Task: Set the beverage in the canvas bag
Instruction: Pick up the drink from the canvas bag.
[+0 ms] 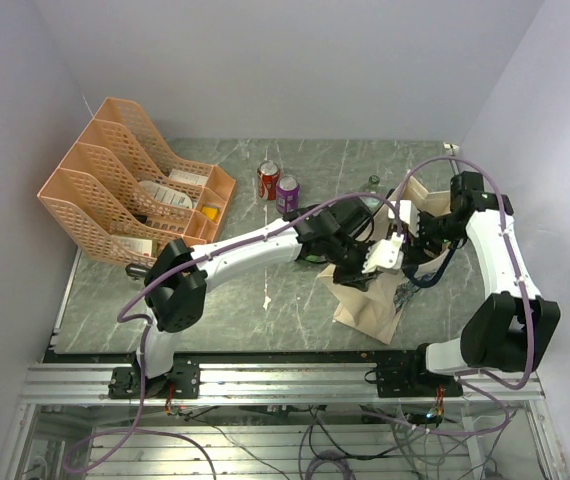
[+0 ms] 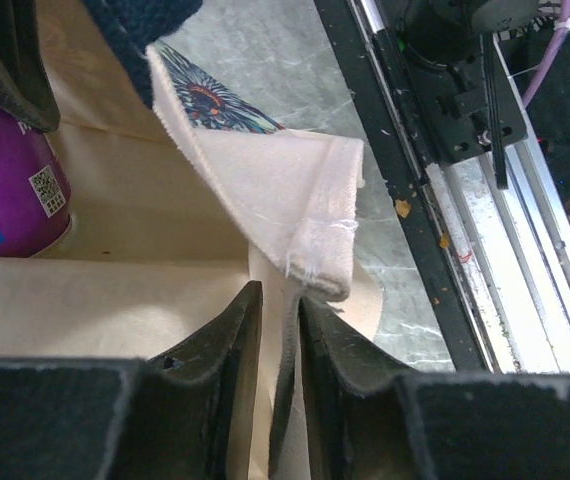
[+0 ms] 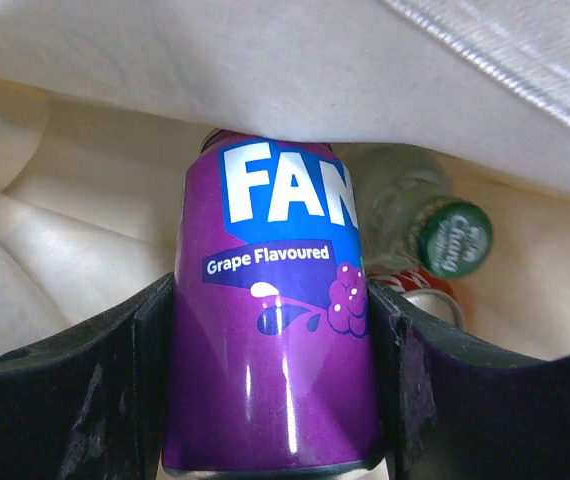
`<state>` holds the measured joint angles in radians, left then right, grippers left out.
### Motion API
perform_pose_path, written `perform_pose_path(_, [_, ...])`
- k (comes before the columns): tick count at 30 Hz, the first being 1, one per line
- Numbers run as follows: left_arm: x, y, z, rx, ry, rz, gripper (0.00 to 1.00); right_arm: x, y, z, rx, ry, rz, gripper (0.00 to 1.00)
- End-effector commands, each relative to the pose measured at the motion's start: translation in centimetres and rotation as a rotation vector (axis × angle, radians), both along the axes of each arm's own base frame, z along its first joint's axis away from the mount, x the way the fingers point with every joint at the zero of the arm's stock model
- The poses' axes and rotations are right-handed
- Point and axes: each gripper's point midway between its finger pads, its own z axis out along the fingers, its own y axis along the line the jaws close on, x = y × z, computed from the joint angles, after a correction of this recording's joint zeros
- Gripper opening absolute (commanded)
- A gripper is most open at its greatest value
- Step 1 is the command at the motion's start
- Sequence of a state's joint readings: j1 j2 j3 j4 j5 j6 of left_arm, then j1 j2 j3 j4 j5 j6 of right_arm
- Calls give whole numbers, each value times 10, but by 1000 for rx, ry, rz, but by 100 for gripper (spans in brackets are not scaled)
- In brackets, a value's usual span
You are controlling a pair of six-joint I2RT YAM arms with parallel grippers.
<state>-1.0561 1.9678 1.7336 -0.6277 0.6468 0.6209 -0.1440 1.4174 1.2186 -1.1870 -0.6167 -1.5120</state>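
The left wrist view shows the left hand [image 2: 280, 300]: its jaws are narrowly apart, with an edge of the canvas bag [image 2: 265, 190] just at the gap. The right wrist view shows the grape can [image 3: 275, 380] inside the bag, held by the right hand [image 3: 273, 295], beside a green-capped bottle [image 3: 435, 225]. From above, this can is hidden. Both arms bend down to the bag on the worktop [image 1: 265, 330].

purple can [image 3: 270, 330] gripped between the gripper [image 3: 272, 305] fingers inside the bag [image 3: 65, 230]; green-capped bottle [image 3: 435, 225] just right of the can.
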Motion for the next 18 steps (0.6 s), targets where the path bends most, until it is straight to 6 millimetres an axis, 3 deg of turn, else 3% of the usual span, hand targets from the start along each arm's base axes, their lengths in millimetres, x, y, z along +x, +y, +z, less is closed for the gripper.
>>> perform_pose_path(1, [25, -8, 13, -27, -79, 51, 34, 6, 7, 43, 51, -118, -40, 0])
perform_pose_path(12, [39, -13, 37, -54, -109, 138, 58, 16, 2, 91, 55, -252, -157, 0])
perform_pose_path(18, [50, -15, 66, -106, -109, 198, 80, 24, -7, 119, 46, -329, -245, 0])
